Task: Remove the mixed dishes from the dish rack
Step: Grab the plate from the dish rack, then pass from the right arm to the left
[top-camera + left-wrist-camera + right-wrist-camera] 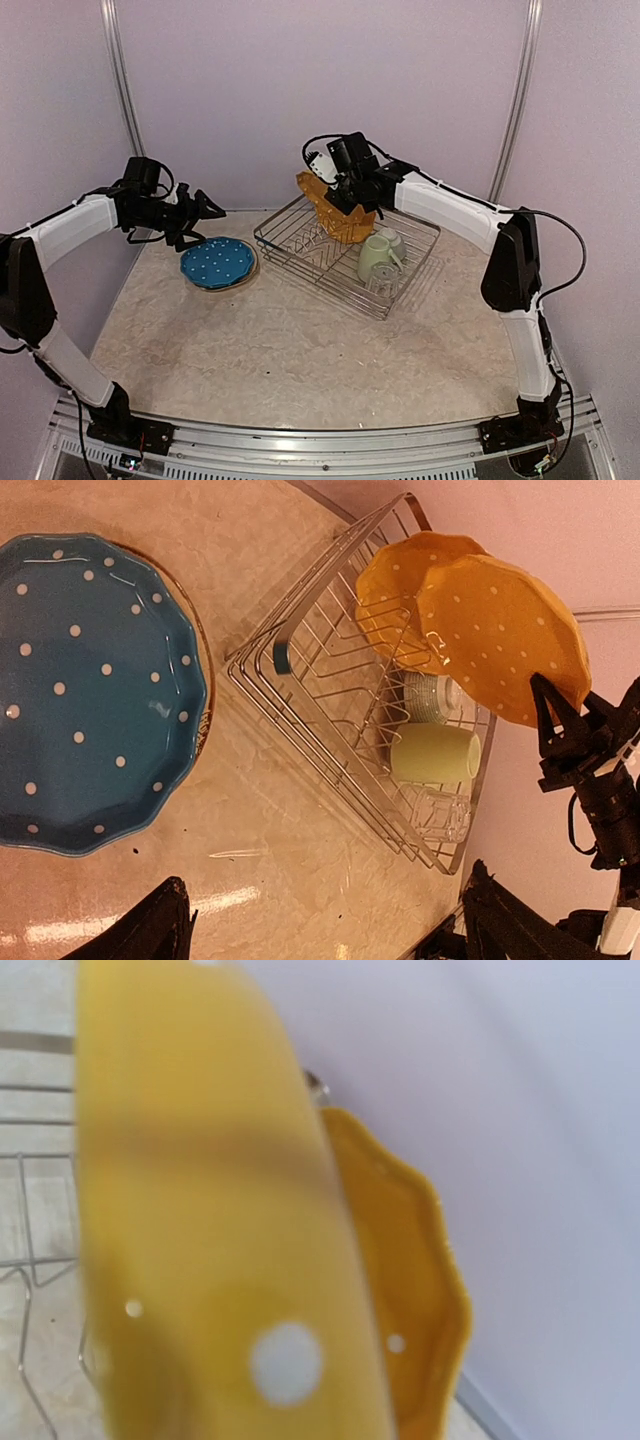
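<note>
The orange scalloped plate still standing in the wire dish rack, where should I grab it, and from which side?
Pinch the upper rim of that orange dotted scalloped plate, coming down from above. It stands on edge in the silver wire dish rack, so probably only its top edge is free. The right tool, shut on the other orange plate, should lift clear first.

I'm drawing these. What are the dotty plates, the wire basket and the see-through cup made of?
Blue plate and orange plate: likely glazed ceramic, smooth and glossy; the blue one shows light streaks. Wire basket: metal, thin silvery rods that glint. See-through cup: probably glass, though clear plastic could look alike; wires show through it.
</note>
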`<state>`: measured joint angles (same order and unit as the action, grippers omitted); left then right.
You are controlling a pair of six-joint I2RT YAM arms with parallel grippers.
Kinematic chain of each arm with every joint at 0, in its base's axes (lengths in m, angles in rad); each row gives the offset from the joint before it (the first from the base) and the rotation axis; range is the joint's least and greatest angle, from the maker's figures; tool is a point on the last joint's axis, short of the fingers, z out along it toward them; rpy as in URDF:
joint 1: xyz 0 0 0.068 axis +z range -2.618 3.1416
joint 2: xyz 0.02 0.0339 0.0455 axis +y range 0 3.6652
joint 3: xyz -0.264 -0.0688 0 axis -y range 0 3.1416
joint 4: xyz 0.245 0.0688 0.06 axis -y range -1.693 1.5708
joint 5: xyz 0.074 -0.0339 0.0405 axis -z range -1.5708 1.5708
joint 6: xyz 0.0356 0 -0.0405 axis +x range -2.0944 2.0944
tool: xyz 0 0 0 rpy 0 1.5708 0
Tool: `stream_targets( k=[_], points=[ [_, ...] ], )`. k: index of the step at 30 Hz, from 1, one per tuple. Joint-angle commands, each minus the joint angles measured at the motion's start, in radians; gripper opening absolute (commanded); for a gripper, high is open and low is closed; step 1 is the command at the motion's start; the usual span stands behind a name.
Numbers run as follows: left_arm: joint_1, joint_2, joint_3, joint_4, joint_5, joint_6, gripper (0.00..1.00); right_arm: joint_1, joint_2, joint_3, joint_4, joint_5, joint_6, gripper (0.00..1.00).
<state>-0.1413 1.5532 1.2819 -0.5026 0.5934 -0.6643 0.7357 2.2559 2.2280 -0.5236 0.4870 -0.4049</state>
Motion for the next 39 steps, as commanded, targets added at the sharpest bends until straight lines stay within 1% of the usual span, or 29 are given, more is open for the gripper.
stream_targets(
  k=[1, 5, 8, 10, 13, 15, 19, 22, 27, 29, 33, 35, 39],
  points=[
    [-0.010, -0.028, 0.022, -0.004, -0.005, 0.018, 0.89, 0.037, -0.157, -0.019, 0.145, 0.123, 0.012, 0.00],
    [-0.011, -0.024, 0.022, 0.000, 0.010, 0.012, 0.89, 0.043, -0.249, -0.112, 0.150, 0.057, 0.159, 0.00],
    [-0.011, -0.018, 0.022, 0.014, 0.044, 0.010, 0.89, 0.042, -0.336, -0.246, 0.219, -0.029, 0.302, 0.00],
    [-0.011, -0.011, 0.019, 0.038, 0.108, 0.005, 0.89, 0.042, -0.388, -0.332, 0.284, -0.105, 0.384, 0.00],
    [-0.021, -0.009, -0.004, 0.127, 0.196, -0.011, 0.89, 0.038, -0.448, -0.432, 0.355, -0.206, 0.544, 0.00],
    [-0.030, -0.024, -0.031, 0.191, 0.245, -0.025, 0.89, 0.025, -0.478, -0.485, 0.415, -0.339, 0.651, 0.00],
    [-0.047, -0.052, -0.065, 0.299, 0.333, -0.046, 0.88, 0.009, -0.526, -0.606, 0.584, -0.497, 0.847, 0.00],
    [-0.066, -0.062, -0.069, 0.328, 0.375, -0.037, 0.89, 0.003, -0.536, -0.676, 0.701, -0.619, 0.959, 0.00],
    [-0.096, -0.043, -0.045, 0.279, 0.368, -0.009, 0.89, 0.000, -0.508, -0.739, 0.890, -0.781, 1.133, 0.00],
    [-0.098, -0.028, -0.039, 0.263, 0.357, -0.009, 0.88, 0.000, -0.493, -0.764, 0.985, -0.831, 1.197, 0.00],
    [-0.096, -0.011, -0.029, 0.223, 0.320, -0.003, 0.86, 0.000, -0.466, -0.804, 1.108, -0.875, 1.289, 0.00],
    [-0.096, -0.009, -0.032, 0.240, 0.340, -0.010, 0.84, 0.001, -0.450, -0.812, 1.145, -0.893, 1.323, 0.00],
    [-0.100, -0.011, -0.057, 0.340, 0.431, -0.047, 0.72, 0.002, -0.409, -0.825, 1.235, -0.933, 1.395, 0.00]
  ],
)
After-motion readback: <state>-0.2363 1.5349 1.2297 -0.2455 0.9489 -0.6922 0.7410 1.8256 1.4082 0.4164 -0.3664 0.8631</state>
